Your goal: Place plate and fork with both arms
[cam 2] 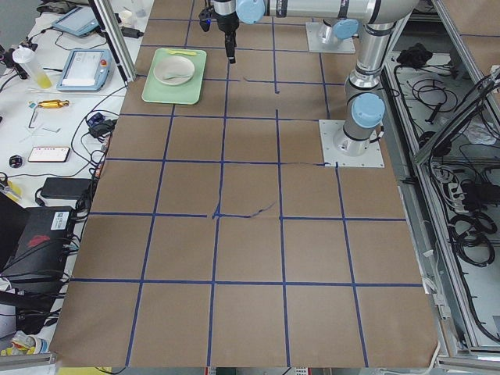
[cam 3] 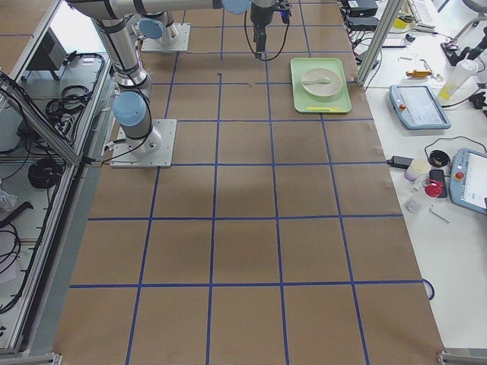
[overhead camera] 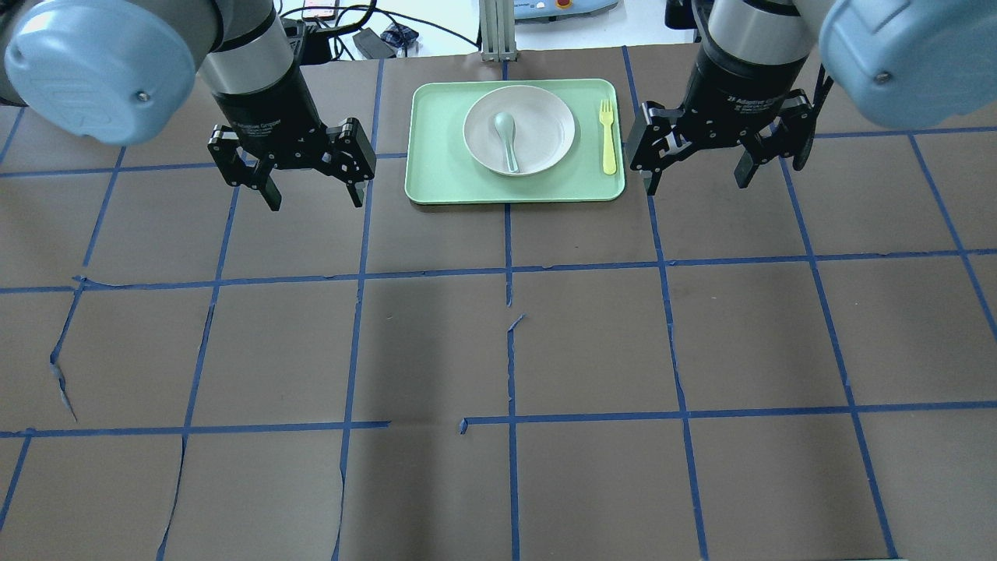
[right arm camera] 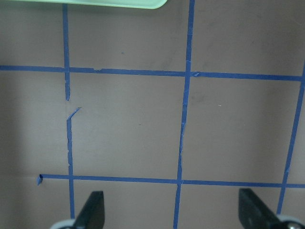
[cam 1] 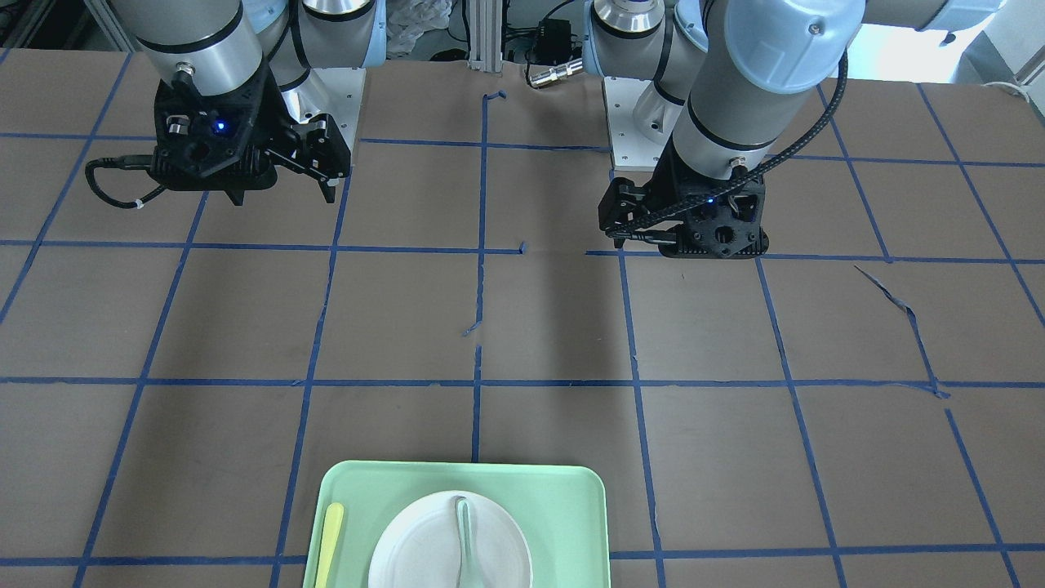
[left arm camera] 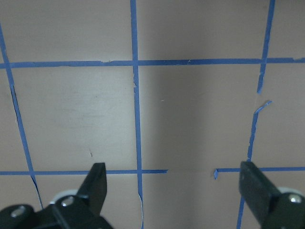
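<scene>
The off-white plate [overhead camera: 545, 125] lies in the middle of a light-green tray [overhead camera: 436, 175] at the table's far edge. The yellow fork [overhead camera: 607, 137] lies on the tray to the right of the plate, tines pointing away from the robot. The plate [cam 1: 416, 547] and fork [cam 1: 331, 543] also show in the front-facing view. My left gripper [overhead camera: 315, 200] hangs open and empty above the table, left of the tray. My right gripper [overhead camera: 695, 185] hangs open and empty just right of the tray, near the fork. Both wrist views show open fingers over bare table.
A pale grey-green spoon [overhead camera: 506, 139] lies in the plate. The table is brown with a blue tape grid. The tray's corner [right arm camera: 143, 4] shows at the top of the right wrist view. Tablets, bottles and cables lie on the bench beyond the table's far edge.
</scene>
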Tool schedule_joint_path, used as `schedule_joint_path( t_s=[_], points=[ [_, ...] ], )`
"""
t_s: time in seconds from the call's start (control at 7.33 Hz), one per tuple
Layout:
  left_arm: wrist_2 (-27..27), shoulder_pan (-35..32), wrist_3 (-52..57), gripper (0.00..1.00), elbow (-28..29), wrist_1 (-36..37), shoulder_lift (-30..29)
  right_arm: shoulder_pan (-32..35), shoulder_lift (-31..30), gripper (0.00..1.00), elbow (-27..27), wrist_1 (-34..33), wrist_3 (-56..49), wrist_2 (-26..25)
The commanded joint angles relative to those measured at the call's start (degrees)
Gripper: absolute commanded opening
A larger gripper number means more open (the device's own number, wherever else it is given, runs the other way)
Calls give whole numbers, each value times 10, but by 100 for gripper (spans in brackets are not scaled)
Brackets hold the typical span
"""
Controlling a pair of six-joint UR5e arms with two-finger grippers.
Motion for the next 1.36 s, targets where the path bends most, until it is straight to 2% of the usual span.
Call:
schedule_joint_path(
  t_s=[0.0,0.27,0.82,1.23],
  points=[
    [18,4,-1,100,-2,-22,3,-1,2,100,-4,-3,0,-1],
    [41,7,-1,100,-3,-38,5,-4,3,100,-4,-4,0,0],
    [41,9,0,100,-6,-31,-10,-4,6,100,-1,-4,0,-1],
    [34,5,-1,100,3,-30,11,-3,5,100,-1,0,1,-2]
  ],
)
